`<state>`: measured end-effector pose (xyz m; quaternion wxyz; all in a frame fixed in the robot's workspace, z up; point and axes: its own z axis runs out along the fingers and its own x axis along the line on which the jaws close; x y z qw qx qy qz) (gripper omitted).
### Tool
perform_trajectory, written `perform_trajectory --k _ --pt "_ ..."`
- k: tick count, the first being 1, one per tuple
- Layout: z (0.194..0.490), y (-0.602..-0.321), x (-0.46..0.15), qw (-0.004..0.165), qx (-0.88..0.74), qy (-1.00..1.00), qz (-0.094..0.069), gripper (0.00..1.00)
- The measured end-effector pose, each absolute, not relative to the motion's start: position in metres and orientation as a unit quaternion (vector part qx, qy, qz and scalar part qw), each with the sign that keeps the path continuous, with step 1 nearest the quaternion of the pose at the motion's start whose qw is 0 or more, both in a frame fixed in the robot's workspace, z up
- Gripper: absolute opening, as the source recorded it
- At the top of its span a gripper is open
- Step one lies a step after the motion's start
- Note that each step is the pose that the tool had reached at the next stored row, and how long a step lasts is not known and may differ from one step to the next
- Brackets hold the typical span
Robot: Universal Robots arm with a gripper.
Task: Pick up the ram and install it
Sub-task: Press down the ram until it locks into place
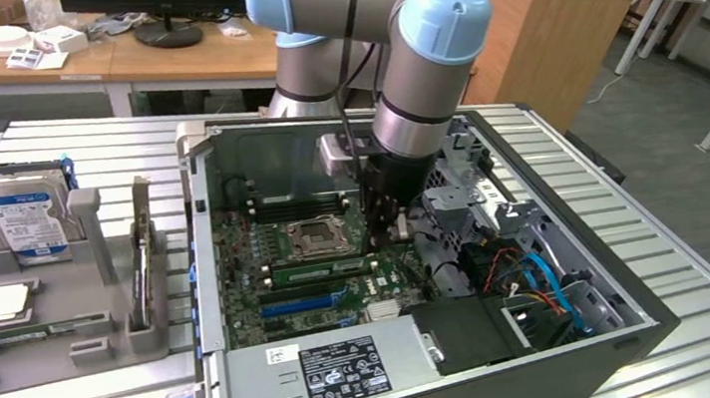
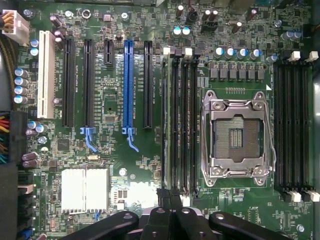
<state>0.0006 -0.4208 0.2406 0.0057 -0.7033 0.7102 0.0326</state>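
My claw (image 1: 389,227) is clenched, fingers pressed together with nothing that I can see between them, and it hangs low inside the open computer case (image 1: 203,276), just above the motherboard (image 2: 100,150). From the wrist view my closed tips (image 2: 169,202) sit at one end of the bank of memory slots that runs beside the CPU socket (image 2: 237,135). The ram (image 1: 316,271) is no longer mine to carry: it stands on edge in the slot of that bank farthest from the socket (image 2: 166,130), on the side toward the blue expansion slot (image 2: 128,85). I read this as the seating part of the job, with my shut fingers serving as a pusher, not a clamp. To do that well, I judge I must stay centred over the thin green edge, since slipping off to either side would land me on the empty neighbouring slot or on bare board. The push should go straight down, without leaning, and it should be shared along the stick, because force at one end alone may tip it and leave the far end riding high. The white latches (image 2: 167,50) at the far end are my check, though I cannot tell from here whether they have snapped in, nor whether my tips touch the stick at all.
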Motion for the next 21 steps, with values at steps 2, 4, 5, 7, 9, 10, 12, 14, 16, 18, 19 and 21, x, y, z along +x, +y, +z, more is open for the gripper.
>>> perform_trajectory --k 2,4,5,7,9,10,12,14,16,18,19,21 --pt "0.2402 -0.4188 0.0005 0.006 -0.703 0.710 0.033 0.11" --pt "0.2398 -0.4174 0.0006 0.006 -0.703 0.710 0.033 0.11" --pt "0.2398 -0.4174 0.0006 0.006 -0.703 0.710 0.033 0.11" --pt "0.2398 -0.4174 0.0006 0.006 -0.703 0.710 0.033 0.11" --pt "0.2398 -0.4174 0.0005 0.006 -0.703 0.710 0.033 0.11" --pt "0.2395 -0.4174 0.0005 0.006 -0.703 0.710 0.033 0.11" --pt "0.2383 -0.4174 0.0005 0.006 -0.703 0.710 0.033 0.11" --pt "0.2374 -0.4174 0.0005 0.006 -0.703 0.710 0.033 0.11" --pt "0.2374 -0.4175 0.0005 0.005 -0.703 0.710 0.032 0.11" --pt "0.2370 -0.4174 0.0005 0.006 -0.703 0.710 0.033 0.11" --pt "0.2364 -0.4173 0.0005 0.006 -0.703 0.710 0.033 0.11" --pt "0.2355 -0.4174 0.0005 0.006 -0.703 0.710 0.033 0.11"
